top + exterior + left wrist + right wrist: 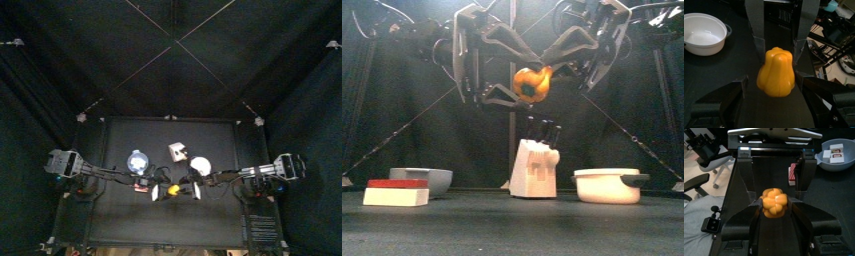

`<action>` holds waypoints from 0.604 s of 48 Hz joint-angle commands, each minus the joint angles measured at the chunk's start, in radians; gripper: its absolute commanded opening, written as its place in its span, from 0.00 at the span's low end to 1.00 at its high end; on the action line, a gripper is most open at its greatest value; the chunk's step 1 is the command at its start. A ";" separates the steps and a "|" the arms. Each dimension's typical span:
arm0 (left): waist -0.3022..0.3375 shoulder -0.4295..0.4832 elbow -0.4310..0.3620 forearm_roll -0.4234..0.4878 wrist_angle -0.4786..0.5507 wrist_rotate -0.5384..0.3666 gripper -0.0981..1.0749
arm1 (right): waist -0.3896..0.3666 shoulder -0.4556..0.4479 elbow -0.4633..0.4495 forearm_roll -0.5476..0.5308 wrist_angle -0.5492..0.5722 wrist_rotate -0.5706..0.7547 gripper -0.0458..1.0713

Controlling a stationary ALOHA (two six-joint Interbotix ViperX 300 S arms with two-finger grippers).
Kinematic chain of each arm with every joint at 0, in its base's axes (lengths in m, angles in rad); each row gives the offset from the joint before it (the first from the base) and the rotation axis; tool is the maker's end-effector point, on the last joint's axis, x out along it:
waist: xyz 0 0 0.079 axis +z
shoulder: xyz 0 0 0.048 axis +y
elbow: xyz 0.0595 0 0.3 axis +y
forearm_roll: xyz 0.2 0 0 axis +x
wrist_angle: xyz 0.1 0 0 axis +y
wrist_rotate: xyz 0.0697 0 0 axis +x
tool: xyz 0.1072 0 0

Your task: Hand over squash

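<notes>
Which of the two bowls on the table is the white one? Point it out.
The white bowl stands right of the knife block in the front view. The grey bowl, at the left, sits behind a red-topped box.

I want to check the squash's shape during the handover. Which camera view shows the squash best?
The left wrist view: the squash stands large, its whole pear shape visible between the pincer jaws. The right wrist view shows only its lobed end. The front view shows it partly covered by both pincers, above the table. The top view shows it tiny.
</notes>
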 commanded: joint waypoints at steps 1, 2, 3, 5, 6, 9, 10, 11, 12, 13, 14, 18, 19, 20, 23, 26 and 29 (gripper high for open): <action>0.009 -0.028 -0.002 0.000 -0.009 0.002 0.96 | -0.003 -0.020 -0.014 0.002 -0.005 0.000 0.67; 0.009 -0.031 0.002 -0.002 -0.009 0.002 0.96 | -0.003 -0.021 -0.014 0.002 -0.003 0.000 0.67; 0.011 -0.032 0.005 0.000 -0.011 0.002 0.96 | -0.003 -0.021 -0.012 0.002 -0.003 0.000 0.67; 0.012 -0.040 0.011 -0.002 -0.011 0.002 0.96 | -0.003 -0.021 -0.012 0.002 -0.003 0.000 0.67; 0.012 -0.043 0.014 0.000 -0.011 0.002 0.96 | -0.003 -0.021 -0.012 0.002 -0.003 0.002 0.67; 0.012 -0.054 0.023 0.002 -0.009 0.003 0.96 | -0.003 -0.023 -0.009 0.002 -0.003 0.003 0.67; 0.012 -0.058 0.026 0.002 -0.011 0.003 0.96 | -0.003 -0.023 -0.009 0.002 -0.003 0.003 0.67; 0.012 -0.063 0.031 0.002 -0.009 0.003 0.96 | -0.003 -0.023 -0.009 0.002 -0.005 0.002 0.67; 0.012 -0.066 0.034 0.002 -0.011 0.003 0.96 | -0.003 -0.023 -0.009 0.002 -0.003 0.003 0.67; 0.012 -0.067 0.035 0.002 -0.011 0.002 0.96 | -0.003 -0.023 -0.009 0.002 -0.003 0.002 0.67; 0.012 -0.071 0.040 0.002 -0.011 0.002 0.96 | -0.003 -0.025 -0.009 0.002 -0.005 0.002 0.67; 0.012 -0.074 0.048 0.000 -0.014 0.002 0.96 | -0.003 -0.025 -0.009 0.002 -0.005 0.002 0.67; 0.012 -0.074 0.048 0.000 -0.014 0.002 0.96 | -0.003 -0.023 -0.009 0.002 -0.005 0.002 0.67; 0.012 -0.075 0.049 0.002 -0.017 0.003 0.96 | -0.003 -0.025 -0.009 0.002 -0.005 0.002 0.67; 0.012 -0.081 0.058 0.002 -0.021 0.003 0.96 | -0.003 -0.023 -0.008 0.002 -0.005 0.003 0.67; 0.012 -0.089 0.071 0.003 -0.023 0.003 0.96 | -0.003 -0.025 -0.005 0.002 -0.003 0.003 0.67; 0.012 -0.098 0.084 0.000 -0.028 0.002 0.96 | -0.003 -0.025 -0.002 0.005 -0.003 0.003 0.67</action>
